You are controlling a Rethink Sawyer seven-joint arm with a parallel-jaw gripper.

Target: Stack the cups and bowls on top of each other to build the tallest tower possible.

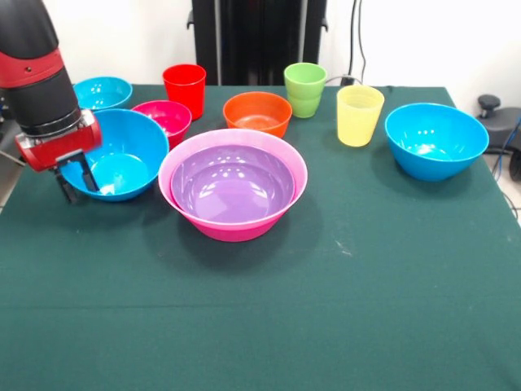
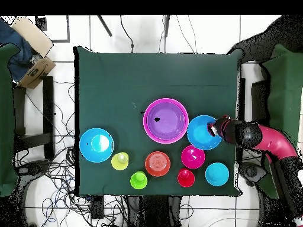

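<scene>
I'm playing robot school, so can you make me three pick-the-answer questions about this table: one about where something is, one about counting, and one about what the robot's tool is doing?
1. Where is the purple bowl?
A. inside the pink bowl
B. under the yellow cup
C. on the floor

2. How many cups stand on the table?
A. one
B. three
C. five

3. What is the tool doing?
A. lifting the green cup high
B. resting in the orange bowl
C. sitting at the rim of a blue bowl

Answers:
1. A, the pink rim rings the purple bowl all round.
2. B, there is a red cup, a green cup and a yellow cup.
3. C, its open fingers straddle the blue bowl's edge at the table's side, seen in both views.
</scene>
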